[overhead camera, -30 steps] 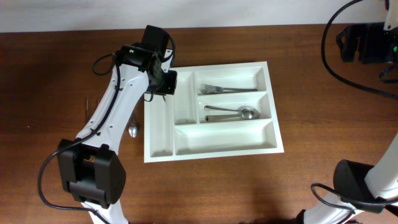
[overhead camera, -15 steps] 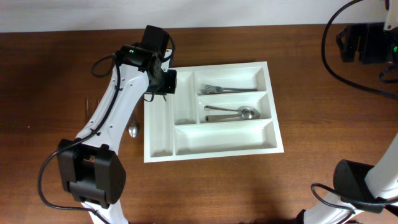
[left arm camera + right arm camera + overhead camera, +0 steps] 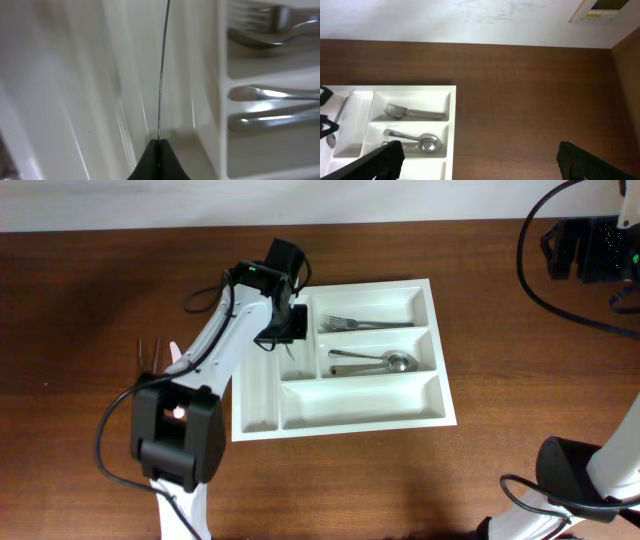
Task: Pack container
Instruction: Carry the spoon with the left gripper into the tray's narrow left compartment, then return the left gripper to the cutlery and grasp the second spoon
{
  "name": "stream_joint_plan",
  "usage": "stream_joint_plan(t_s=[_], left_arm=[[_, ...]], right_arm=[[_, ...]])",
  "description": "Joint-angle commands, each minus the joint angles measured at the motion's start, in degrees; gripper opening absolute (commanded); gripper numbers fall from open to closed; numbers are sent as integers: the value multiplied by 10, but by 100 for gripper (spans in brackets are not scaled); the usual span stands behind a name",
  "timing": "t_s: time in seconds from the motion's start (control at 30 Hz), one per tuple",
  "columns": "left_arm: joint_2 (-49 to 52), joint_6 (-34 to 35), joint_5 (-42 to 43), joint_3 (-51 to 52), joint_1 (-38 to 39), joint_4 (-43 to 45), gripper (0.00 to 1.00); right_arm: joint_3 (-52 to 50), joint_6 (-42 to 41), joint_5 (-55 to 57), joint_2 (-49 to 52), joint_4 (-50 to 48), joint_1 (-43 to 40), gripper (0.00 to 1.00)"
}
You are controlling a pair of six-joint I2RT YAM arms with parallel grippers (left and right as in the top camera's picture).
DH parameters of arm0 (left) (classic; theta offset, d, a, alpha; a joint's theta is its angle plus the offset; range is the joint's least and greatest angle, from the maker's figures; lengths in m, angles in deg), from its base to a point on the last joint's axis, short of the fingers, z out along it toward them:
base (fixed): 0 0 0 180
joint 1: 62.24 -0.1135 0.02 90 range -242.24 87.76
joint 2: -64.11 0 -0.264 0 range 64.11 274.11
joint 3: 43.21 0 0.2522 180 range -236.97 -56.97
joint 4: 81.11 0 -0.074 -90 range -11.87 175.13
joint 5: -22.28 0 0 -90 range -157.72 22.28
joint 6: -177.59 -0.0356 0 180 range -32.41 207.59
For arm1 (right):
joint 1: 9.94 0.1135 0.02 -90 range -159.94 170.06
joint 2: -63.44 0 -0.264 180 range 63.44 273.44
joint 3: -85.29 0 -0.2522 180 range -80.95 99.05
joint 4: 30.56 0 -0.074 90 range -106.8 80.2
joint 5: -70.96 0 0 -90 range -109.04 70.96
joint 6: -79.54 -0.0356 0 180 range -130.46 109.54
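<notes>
Steel spoon (image 3: 161, 75), edge-on, clamped in the left pincer (image 3: 159, 147). Swung off the 9 o'clock rim of the container (image 3: 360, 395), now hanging over the inner narrow slot. Container central on the tabletop (image 3: 100, 280), fork (image 3: 365, 323) and spoon (image 3: 375, 362) already bedded toward 2 o'clock. Looks set for lowering and release. Right pincer (image 3: 479, 150) spread wide, idle at 2 o'clock.

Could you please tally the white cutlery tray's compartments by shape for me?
Narrow upright compartments: 2
Long horizontal compartments: 3
Total: 5
</notes>
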Motion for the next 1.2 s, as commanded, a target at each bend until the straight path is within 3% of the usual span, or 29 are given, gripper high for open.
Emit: stream_joint_plan(t_s=[0.0, 0.07, 0.13, 0.37, 0.6, 0.83, 1.17], left_arm=[[17, 10, 6, 6, -1, 3, 18], [17, 10, 6, 6, -1, 5, 36], [17, 10, 8, 5, -1, 10, 42], [12, 9, 2, -18, -5, -13, 39], [-25, 9, -65, -97, -44, -125, 38], [-64, -30, -105, -100, -100, -183, 42], [-64, -30, -104, -50, -156, -163, 43]], right_arm=[[1, -5, 1, 1, 3, -3, 99], [1, -5, 1, 1, 3, -3, 99], [1, -5, 1, 1, 3, -3, 99], [1, -5, 1, 1, 3, -3, 99], [1, -5, 1, 1, 3, -3, 99], [1, -5, 1, 1, 3, -3, 99], [1, -5, 1, 1, 3, -3, 99]])
